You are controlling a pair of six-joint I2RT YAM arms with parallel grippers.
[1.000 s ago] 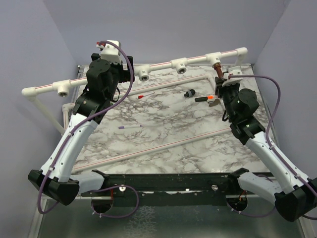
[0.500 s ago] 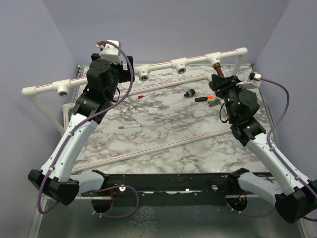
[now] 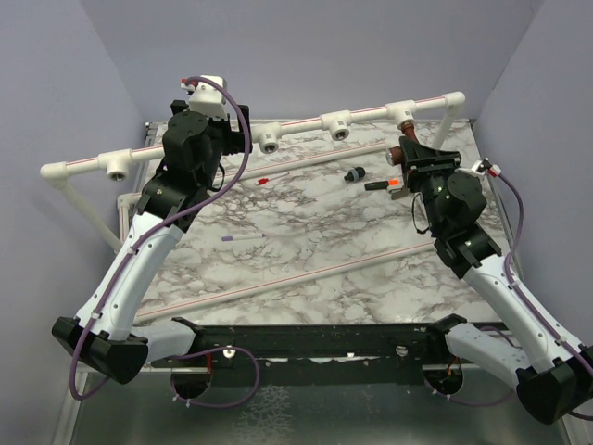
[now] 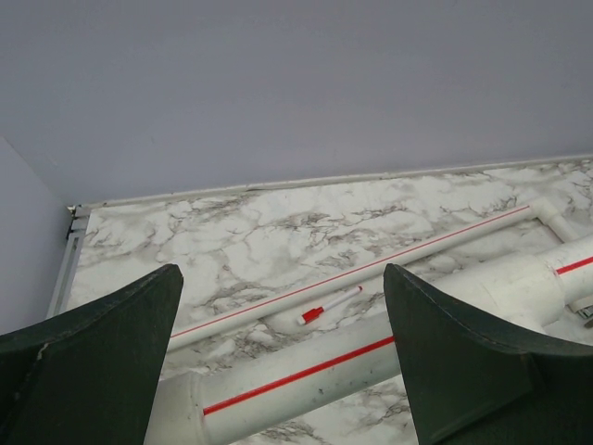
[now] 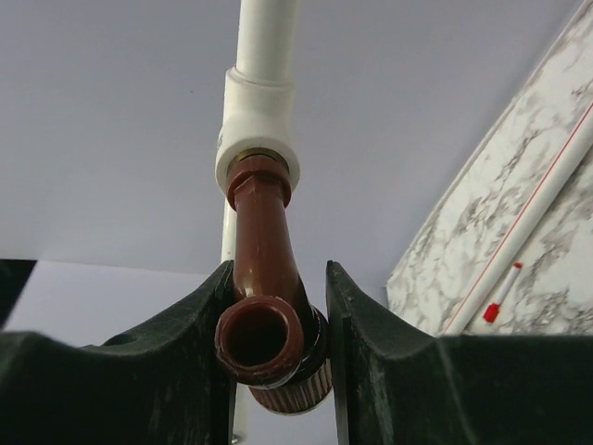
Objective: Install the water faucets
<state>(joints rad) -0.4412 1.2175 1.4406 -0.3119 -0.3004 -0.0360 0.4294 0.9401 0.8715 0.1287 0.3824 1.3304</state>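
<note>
Gripping the brown faucet (image 5: 264, 278) in the right claw (image 5: 278, 278), both fingers (image 5: 371, 371) pressed against its sides near the open spout. Seated by its hex end in the white fitting (image 5: 258, 120) at the far right end of the pipe rail (image 3: 301, 121). Rolled at the wrist since a second ago, carrying the white cable mount (image 3: 481, 168) from above the claw out toward the side wall (image 3: 547, 111); faucet at the same fitting throughout. Spread wide at the left claw (image 4: 283, 278), holding nothing, rail showing between its fingers, same as before. Hemmed in on the right by the wall and behind by the rail. Open marble bench (image 3: 306, 222) toward the middle, with a black knob (image 3: 353, 173), a red-tipped pen (image 3: 273, 176) and a purple pen (image 3: 243, 237) scattered there.
</note>
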